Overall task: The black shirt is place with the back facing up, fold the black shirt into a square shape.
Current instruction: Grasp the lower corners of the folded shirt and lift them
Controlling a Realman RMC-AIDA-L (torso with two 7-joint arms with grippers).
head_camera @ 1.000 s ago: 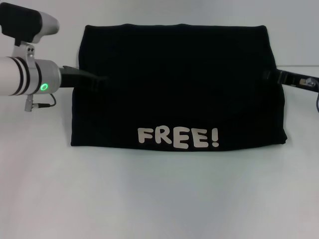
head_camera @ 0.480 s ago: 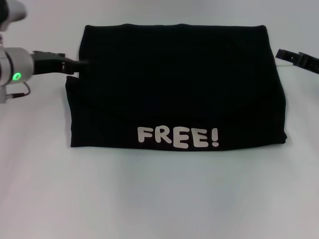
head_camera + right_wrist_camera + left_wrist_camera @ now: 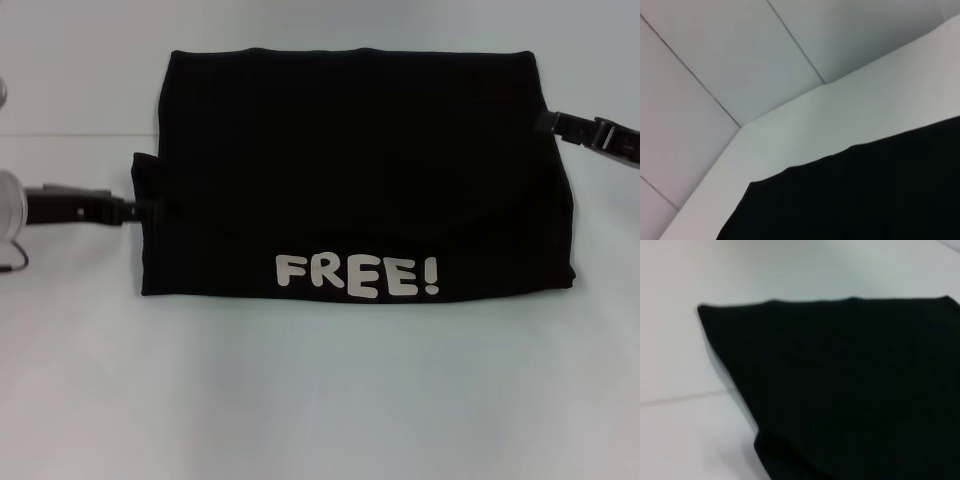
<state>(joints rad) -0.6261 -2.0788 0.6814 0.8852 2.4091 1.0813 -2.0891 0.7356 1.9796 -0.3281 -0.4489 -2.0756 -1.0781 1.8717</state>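
Two grippers are flanking the black shirt (image 3: 355, 165), which is lying folded into a broad rectangle on the white table (image 3: 320, 400), its white "FREE!" lettering (image 3: 357, 275) facing up along the near edge. The left gripper (image 3: 128, 210) is reaching in from the left and meeting the shirt's left edge just below a small flap of cloth; whether its fingers are pinching the fabric cannot be told. The right gripper (image 3: 550, 124) is touching the shirt's right edge farther back, and its opening cannot be told either. Both wrist views are showing black cloth (image 3: 850, 390) on the pale surface, the right one also the white walls beyond.
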